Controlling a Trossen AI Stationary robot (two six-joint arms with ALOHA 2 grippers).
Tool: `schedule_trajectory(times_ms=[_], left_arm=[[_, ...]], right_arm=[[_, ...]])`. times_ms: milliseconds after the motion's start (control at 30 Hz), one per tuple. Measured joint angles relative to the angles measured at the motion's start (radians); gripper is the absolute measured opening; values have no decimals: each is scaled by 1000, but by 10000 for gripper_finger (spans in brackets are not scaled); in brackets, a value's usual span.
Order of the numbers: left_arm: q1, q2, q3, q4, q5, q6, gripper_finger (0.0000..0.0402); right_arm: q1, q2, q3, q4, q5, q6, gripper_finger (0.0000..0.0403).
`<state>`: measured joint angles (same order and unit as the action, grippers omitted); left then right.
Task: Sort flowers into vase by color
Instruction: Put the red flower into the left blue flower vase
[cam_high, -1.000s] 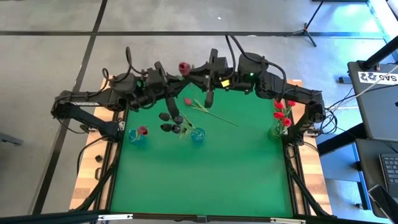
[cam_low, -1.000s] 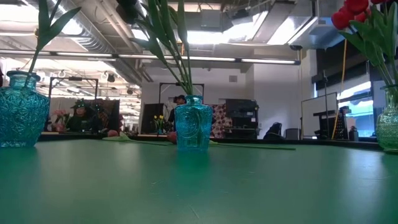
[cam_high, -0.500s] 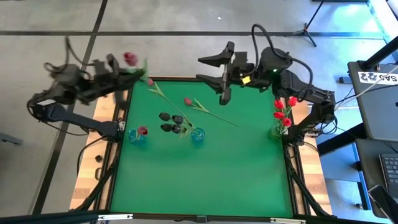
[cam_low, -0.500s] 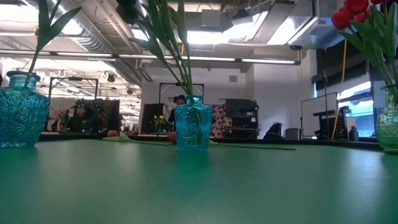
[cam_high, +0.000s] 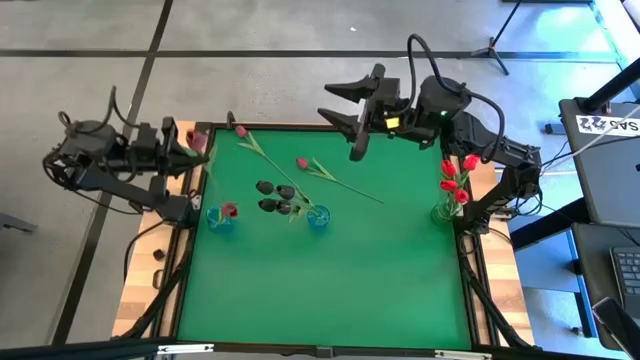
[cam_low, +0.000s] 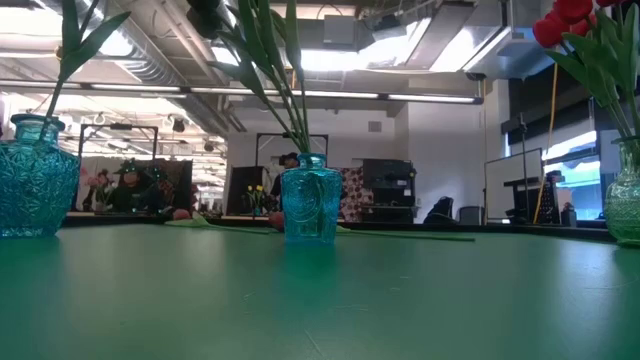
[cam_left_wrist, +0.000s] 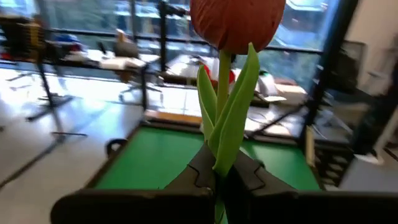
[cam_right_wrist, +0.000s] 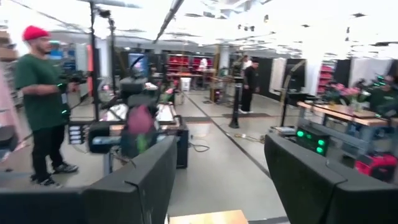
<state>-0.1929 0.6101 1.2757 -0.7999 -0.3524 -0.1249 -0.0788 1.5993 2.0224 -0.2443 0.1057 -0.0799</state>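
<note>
Left gripper (cam_left_wrist: 217, 177) clamped on a pinkish-red tulip (cam_left_wrist: 236, 25), stem upright between its fingers, held off the table's left edge. Right gripper (cam_high: 352, 110) – jaws wide, holding nothing – above the far edge; below it two tulips (cam_high: 300, 162) lie loose. Black tulips (cam_high: 272, 190) in the middle blue vase (cam_high: 318, 216), red tulips (cam_high: 455, 180) in the green vase (cam_high: 443, 211) near its arm – one red bud (cam_high: 229, 210) in the left blue vase (cam_high: 217, 218)

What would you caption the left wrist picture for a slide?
Left gripper shut on a pinkish-red tulip, held upright above the green table.
</note>
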Motion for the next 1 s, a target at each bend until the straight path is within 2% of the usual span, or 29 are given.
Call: schedule_trajectory(times_ms=[233, 500, 733, 867, 1000], left_arm=[[-5, -170, -170, 3, 72, -4, 3], [-5, -335, -278, -2, 181, -4, 3], [-4, -431, -349, -5, 179, 1, 3], [-4, -441, -361, -35, 156, 4, 3], [-4, -441, -361, 2, 133, 39, 3]], right_arm=[[0, 0, 0, -15, 89, 71, 241], [0, 0, 0, -83, 179, 166, 241], [0, 0, 0, -85, 245, 179, 241], [0, 0, 0, -85, 253, 181, 241], [0, 0, 0, -85, 253, 190, 241]])
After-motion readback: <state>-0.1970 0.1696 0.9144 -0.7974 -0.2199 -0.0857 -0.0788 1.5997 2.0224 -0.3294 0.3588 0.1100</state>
